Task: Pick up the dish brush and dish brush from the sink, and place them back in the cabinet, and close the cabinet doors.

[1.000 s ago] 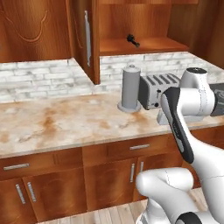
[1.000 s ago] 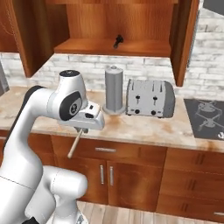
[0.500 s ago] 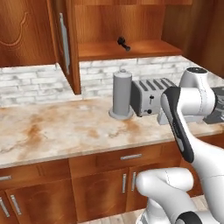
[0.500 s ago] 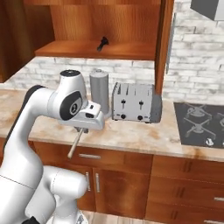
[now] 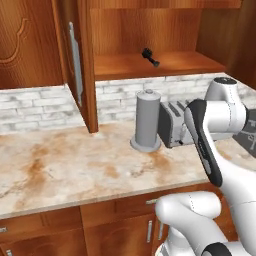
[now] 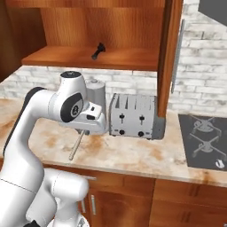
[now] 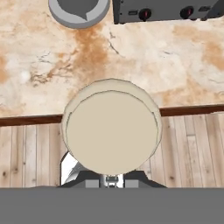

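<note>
The two-finger gripper [image 6: 82,131] hangs over the front edge of the marbled beige stone counter [image 5: 65,170], closed on the cream round-headed dish brush with a thin tan handle [image 6: 75,145]. In the hand view the brush's round cream head [image 7: 112,132] hides the fingertips, and its handle slants down toward the counter in the right base view. Below the counter edge run reddish-brown lower drawers with short silver handles [image 6: 186,195] and a pale plank floor [image 7: 192,148].

Just beyond the gripper stand a grey cylindrical canister with a small knob on top [image 5: 147,121] and, beside it, a silver four-slot toaster with dark knobs [image 6: 134,116]; both sit between the arm and the white brick backsplash [image 5: 40,107]. A dark gas hob [image 6: 205,141] lies farther right.

Above them the large reddish-brown wooden wall cabinet [image 5: 150,30] stands open, its two carved doors with long silver bar handles [image 5: 75,60] swung out. The stubby all-black dish brush [image 5: 150,56] lies on the plain wooden shelf [image 6: 62,57].
</note>
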### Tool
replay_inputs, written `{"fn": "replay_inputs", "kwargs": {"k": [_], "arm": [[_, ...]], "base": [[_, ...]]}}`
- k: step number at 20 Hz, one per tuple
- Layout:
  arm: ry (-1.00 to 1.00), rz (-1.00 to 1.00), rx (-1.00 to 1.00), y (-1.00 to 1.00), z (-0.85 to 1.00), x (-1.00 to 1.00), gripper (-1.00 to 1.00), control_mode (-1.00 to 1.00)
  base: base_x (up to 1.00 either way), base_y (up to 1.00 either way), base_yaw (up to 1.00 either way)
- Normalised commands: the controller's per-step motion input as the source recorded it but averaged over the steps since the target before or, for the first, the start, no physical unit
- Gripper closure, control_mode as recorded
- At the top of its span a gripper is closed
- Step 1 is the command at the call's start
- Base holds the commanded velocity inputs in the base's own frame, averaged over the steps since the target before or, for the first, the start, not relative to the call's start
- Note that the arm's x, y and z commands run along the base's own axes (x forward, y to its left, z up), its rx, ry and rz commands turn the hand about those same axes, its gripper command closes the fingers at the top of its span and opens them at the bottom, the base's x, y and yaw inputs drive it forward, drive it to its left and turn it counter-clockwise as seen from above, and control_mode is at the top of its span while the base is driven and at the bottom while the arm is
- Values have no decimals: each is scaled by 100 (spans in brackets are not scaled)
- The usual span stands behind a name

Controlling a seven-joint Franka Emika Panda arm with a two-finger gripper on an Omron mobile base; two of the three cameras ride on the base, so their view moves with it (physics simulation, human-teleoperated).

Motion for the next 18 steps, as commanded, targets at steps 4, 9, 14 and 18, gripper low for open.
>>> {"fn": "replay_inputs", "kwargs": {"k": [4, 9, 14, 18], "arm": [[0, 0, 0, 0, 0, 0, 100, 100], [0, 0, 0, 0, 0, 0, 100, 100], [0, 0, 0, 0, 0, 0, 100, 100], [0, 0, 0, 0, 0, 0, 100, 100]], "base": [[50, -10, 3], [44, -14, 5], [27, -11, 4], [5, 0, 2]]}}
